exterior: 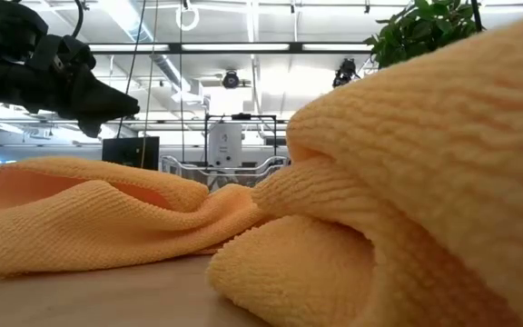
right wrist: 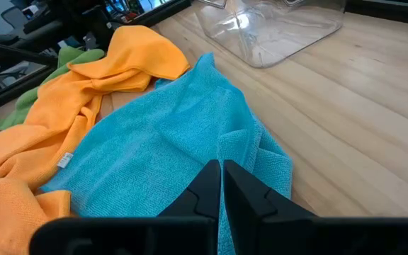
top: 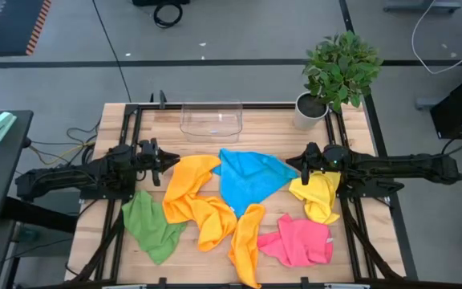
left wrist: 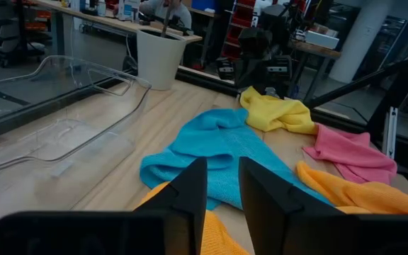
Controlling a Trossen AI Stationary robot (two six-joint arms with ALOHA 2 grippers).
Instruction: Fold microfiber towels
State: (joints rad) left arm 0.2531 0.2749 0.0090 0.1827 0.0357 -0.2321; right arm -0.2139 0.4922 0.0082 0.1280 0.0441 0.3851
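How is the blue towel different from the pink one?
The blue towel lies spread out in a wide triangle in the table's middle; the pink towel is bunched up near the front edge. The blue towel looks bigger as it lies. Both are soft cloths, and neither is folded yet.

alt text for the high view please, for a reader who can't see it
Seen from above, a wooden table is strewn with crumpled microfiber towels: green, two orange, blue, yellow and pink. The left gripper is at the larger orange towel's edge, the right gripper between blue and yellow. A clear plastic tray and potted plant stand at the far edge.
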